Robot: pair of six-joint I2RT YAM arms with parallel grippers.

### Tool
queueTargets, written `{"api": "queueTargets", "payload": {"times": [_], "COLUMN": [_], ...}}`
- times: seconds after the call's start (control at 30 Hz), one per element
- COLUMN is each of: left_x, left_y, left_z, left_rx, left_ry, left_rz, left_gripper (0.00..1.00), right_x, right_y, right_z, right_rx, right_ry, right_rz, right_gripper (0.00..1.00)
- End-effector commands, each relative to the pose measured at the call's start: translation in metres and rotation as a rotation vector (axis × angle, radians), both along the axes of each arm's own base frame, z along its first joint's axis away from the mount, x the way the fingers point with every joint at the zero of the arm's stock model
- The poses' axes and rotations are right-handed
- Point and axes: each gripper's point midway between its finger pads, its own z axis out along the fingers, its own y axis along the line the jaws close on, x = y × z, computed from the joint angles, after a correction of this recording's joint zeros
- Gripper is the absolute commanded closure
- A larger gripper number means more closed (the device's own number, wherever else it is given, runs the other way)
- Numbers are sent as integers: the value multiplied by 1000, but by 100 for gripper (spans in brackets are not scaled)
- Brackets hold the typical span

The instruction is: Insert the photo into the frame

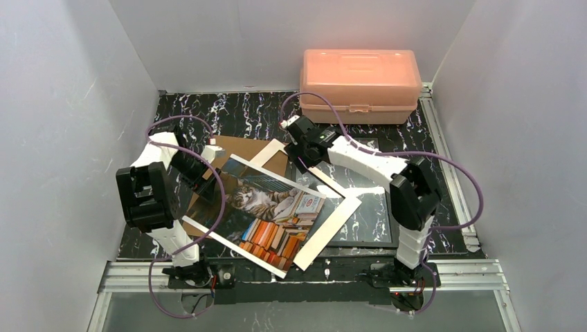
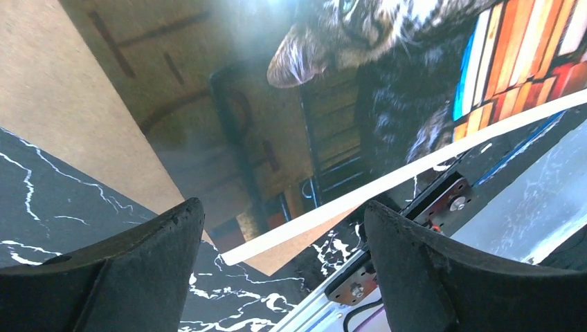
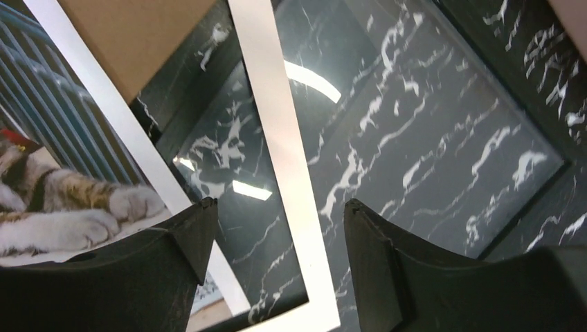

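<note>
The photo lies face up and askew on the worktop. It rests partly on a brown board and overlaps the left side of the frame, which lies flat beside it. The left fingers are held apart near the photo's edge, and the right fingers are held apart above the glass; nothing is gripped. The placing step is judged unfinished. Next, the photo's edge would need to be gripped and the print squared to the frame.
</note>
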Motion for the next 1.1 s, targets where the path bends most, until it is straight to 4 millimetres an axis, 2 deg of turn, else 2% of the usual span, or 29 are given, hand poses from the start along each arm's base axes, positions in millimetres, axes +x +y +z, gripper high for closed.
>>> {"api": "queueTargets", "payload": {"times": [0.0,0.13,0.37,0.77,1.07], "left_x": [-13,-19,-18,-9,-4], "left_y": [10,14,26,38,42], "left_z": [-2,-10,-20,-37,-43], "left_rx": [51,79,146,219,251], "left_ry": [-15,-4,-27,-53,-65], "left_rz": [-60,-73,-83,-80,-87], "left_gripper": [17,18,19,21,21], "right_x": [26,39,50,60,53], "right_y": [25,23,26,18,25], "right_z": [-1,-21,-42,-53,-60], "right_rx": [0,-52,-85,-142,-90], "right_ry": [-58,-49,-51,-91,-70], "right_rz": [106,114,126,95,113], "right_gripper": [24,24,29,35,34]}}
